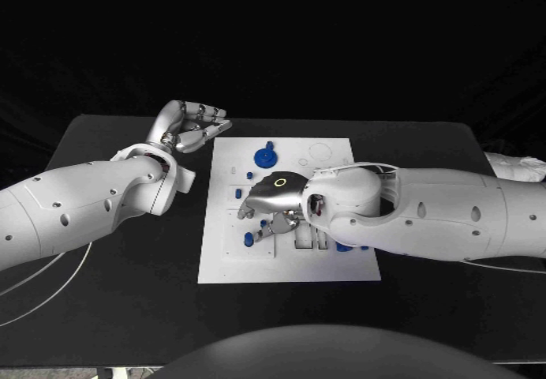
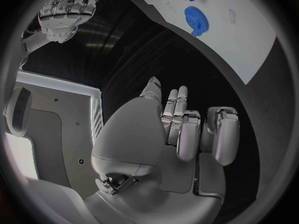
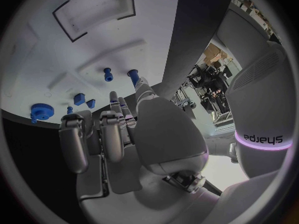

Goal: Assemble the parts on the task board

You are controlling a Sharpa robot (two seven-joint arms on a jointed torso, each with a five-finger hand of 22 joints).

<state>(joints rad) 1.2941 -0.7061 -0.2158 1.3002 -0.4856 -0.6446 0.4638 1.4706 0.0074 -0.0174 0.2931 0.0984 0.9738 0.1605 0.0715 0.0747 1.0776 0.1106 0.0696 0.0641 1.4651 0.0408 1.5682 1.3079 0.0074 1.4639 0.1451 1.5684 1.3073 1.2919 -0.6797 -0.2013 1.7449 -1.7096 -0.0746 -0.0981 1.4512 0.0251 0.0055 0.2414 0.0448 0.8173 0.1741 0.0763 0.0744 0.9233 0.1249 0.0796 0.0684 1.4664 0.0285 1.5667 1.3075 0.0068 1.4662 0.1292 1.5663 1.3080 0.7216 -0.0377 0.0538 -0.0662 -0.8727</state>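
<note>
board (image 1: 290, 264) lies flat at the middle of the black tabletop (image 1: 432, 308), long side running near to far.

left hand (image 1: 193, 124) sits off the board, over bare tabletop just beyond the board's far left corner. fingers curled in toward the palm, nothing in them; left wrist view shows the same hand (image 2: 187, 134) with fingers folded and no part between them.

right hand (image 1: 277, 201) is over the middle of the board, palm down, forearm crossing in from the right. fingers (image 1: 278, 227) bend down toward the board surface. right wrist view shows this hand (image 3: 118, 134) with fingers drawn close together and pointing at the board; whether anything is pinched at the fingertips cannot be told.

parts: gear (image 1: 264, 157) lies on the far part of the board, left of centre, apart from both hands; also seen from the left wrist (image 2: 197, 19). small peg (image 1: 238, 193) stands near the left edge, just left of the right hand. round piece (image 1: 249, 238) lies on the left side, near the right hand's fingers. more blue pieces (image 1: 345, 247) show at the right, partly hidden under the right forearm.
</note>
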